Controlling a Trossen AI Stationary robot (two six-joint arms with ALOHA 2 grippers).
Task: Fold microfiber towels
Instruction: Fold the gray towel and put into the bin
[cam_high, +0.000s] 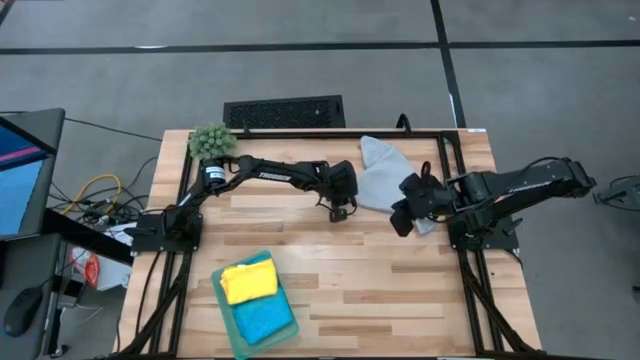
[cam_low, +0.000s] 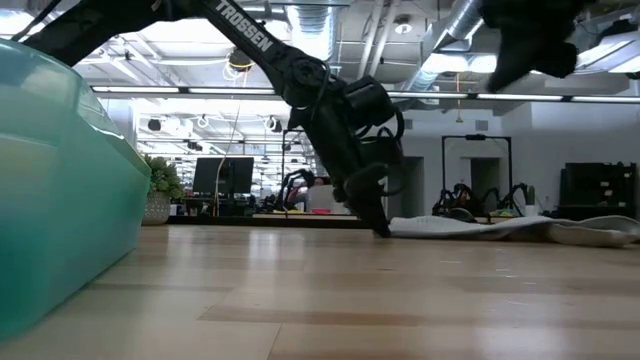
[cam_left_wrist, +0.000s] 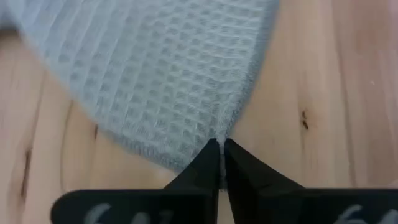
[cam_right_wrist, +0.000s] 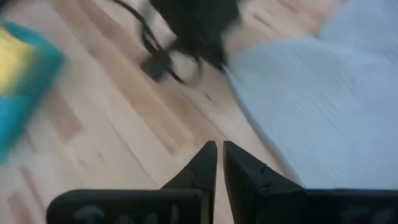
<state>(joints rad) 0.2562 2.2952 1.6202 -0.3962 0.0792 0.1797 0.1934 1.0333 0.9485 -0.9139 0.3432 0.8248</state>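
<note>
From above, the desk (cam_high: 330, 300) carries at its near edge a teal tray (cam_high: 290, 335) holding a folded yellow towel (cam_high: 249, 281) and a folded blue towel (cam_high: 264, 319), so two cloths look finished. At the far side the grey towel (cam_high: 378, 178) lies loose and unfolded between my arms. My left gripper (cam_high: 341, 211) sits at its left edge; my right gripper (cam_high: 402, 224) is at its right side, well above the cloth as far as I can judge. A fuzzy green plant ball (cam_high: 211, 141) rests at the far left corner.

From desk height, the teal tray's wall (cam_low: 60, 190) fills the near left. Beyond it my left gripper (cam_low: 380, 226) comes down to the wood right at the edge of the flat grey towel (cam_low: 500, 228).

In my left wrist view, my jaws are pressed together at the hem of the grey towel (cam_left_wrist: 161, 74), and I appear to pinch that edge, though the contact itself is partly hidden.

In my right wrist view, my jaws stand narrow, nearly together, with nothing between them, above bare wood just beside the grey towel (cam_right_wrist: 323, 106).

I judge this cloth's first fold has not yet begun; the other towels in view are folded.
</note>
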